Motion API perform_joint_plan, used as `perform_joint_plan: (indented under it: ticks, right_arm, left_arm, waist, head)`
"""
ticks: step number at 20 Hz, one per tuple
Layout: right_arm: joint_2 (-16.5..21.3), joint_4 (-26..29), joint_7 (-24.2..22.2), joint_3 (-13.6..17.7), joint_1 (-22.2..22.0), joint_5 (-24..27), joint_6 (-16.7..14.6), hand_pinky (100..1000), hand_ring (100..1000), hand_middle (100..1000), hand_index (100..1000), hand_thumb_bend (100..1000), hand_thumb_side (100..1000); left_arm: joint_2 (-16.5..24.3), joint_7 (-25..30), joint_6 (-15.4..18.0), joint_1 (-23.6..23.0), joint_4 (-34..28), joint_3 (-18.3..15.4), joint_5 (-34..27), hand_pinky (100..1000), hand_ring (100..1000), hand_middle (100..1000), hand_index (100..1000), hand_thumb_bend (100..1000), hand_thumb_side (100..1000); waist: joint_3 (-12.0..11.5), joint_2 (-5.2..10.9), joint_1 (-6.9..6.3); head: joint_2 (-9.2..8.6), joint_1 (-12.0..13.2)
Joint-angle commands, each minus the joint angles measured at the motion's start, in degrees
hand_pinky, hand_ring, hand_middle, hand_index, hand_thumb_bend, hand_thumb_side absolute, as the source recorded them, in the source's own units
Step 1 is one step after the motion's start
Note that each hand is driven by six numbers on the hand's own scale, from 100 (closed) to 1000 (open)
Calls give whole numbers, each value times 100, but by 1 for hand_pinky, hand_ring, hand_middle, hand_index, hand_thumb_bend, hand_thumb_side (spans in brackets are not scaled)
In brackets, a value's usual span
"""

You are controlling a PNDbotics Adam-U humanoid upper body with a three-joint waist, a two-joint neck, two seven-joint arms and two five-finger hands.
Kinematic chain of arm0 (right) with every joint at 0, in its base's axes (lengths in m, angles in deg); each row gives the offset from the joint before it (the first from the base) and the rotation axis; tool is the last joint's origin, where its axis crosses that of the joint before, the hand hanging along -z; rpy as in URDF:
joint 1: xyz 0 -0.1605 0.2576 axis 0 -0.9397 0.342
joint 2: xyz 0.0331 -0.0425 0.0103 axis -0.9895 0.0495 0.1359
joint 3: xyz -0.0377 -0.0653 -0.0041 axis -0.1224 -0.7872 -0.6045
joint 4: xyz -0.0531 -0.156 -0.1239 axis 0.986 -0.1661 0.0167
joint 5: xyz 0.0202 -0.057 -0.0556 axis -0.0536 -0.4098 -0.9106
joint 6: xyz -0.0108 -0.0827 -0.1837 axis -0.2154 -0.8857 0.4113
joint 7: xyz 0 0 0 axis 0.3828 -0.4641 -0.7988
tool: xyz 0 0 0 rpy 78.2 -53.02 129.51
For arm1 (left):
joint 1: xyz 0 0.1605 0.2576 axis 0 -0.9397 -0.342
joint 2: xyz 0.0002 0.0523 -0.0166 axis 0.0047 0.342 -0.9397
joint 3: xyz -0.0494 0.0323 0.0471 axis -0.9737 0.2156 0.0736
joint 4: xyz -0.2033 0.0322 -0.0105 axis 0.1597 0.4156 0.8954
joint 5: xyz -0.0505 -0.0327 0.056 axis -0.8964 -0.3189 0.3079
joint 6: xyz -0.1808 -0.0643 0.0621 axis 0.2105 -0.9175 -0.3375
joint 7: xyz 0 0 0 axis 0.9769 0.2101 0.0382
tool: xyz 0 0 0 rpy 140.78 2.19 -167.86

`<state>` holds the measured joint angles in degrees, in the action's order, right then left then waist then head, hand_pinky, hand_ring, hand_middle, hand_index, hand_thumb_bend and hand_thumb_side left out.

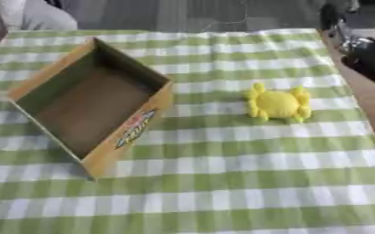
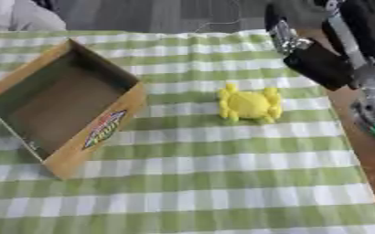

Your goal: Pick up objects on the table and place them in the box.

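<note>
I count one box [image 1: 103, 151] and one object to move, a yellow toy [image 2: 249, 105] that looks like a crab. The cardboard box sits open-topped on the left side of the green-and-white checked tablecloth [image 1: 247, 183], and I can see its bare brown floor with nothing on it. The yellow toy lies flat on the cloth to the right of the box, apart from it, nearer the right edge of the table than the left. So, as I judge it, nothing has gone in and the whole job is left: one pick, one carry to the left, one drop.

My right arm [image 2: 318, 61] comes in from the far right corner, black with silver joints, and hangs above the table's far right edge, beyond the toy and not touching it. I cannot tell from either view how its hand is set, open or curled; I see nothing held there. My left hand shows in neither view. I find no other loose things on the cloth.
</note>
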<state>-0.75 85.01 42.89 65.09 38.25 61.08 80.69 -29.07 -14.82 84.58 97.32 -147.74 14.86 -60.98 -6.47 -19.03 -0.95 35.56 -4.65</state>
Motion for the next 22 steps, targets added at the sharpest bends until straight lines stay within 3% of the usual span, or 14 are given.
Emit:
perform_joint_plan:
  ticks: [1, 5, 15, 22]
  right_arm:
    - [448, -124, -253, -181, 135, -68, -129, 816, 886, 841, 946, 286, 967]
    - [796, -435, -599, -561, 253, 63, -314, 821, 901, 857, 959, 332, 868]
    - [851, -882, -1488, -837, 467, -307, -745, 831, 927, 877, 977, 512, 640]
    - [815, -1412, -2075, -1107, 810, -273, -753, 855, 950, 877, 1000, 485, 487]
  left_arm:
    - [172, 32, 4, 17, -109, 35, -23, 744, 635, 590, 738, 100, 911]
    - [175, 48, 5, 20, -109, 50, -38, 744, 635, 590, 738, 100, 912]
    - [176, 86, 2, 24, -109, 73, -46, 744, 636, 591, 737, 100, 912]
    - [180, 102, 1, 8, -109, 83, -52, 744, 636, 592, 737, 100, 912]
  waist:
    - [-22, 125, 20]
    - [-55, 124, 15]
    - [-108, 117, 30]
    - [-139, 132, 36]
  head:
    - [-95, -11]
    - [-123, -30]
    - [-112, -40]
    - [-81, -70]
